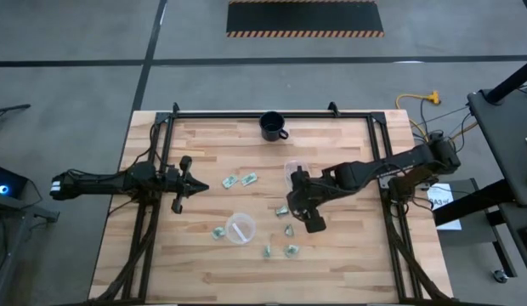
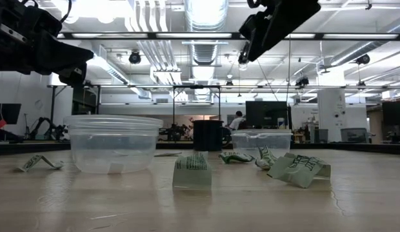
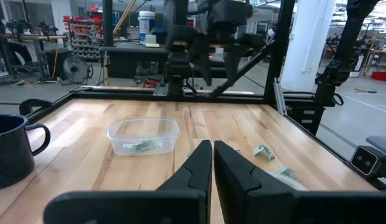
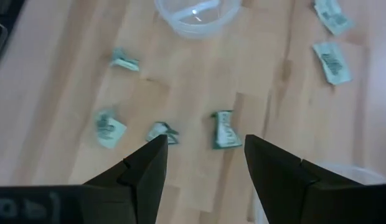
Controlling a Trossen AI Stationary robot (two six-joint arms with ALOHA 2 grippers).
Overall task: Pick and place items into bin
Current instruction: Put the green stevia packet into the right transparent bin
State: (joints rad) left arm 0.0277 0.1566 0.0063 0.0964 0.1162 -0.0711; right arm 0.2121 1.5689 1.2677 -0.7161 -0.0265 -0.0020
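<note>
Right tool (image 4: 205, 163) — spread, hovering over items (image 4: 225, 129)

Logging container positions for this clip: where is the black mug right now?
In the high view the black enamel mug stands at the table's far edge, about midway across, apart from the wrapped pieces; nearest is the clear rectangular plastic tub, nearer the right arm.

We see the right gripper (image 1: 302, 208) w/ open desk (image 1: 348, 255) below; obstacles nearby: wrapped pieces (image 1: 283, 210), round tub (image 1: 240, 228), rect. tub (image 1: 295, 169), mug (image 1: 273, 126) farther off.
</note>
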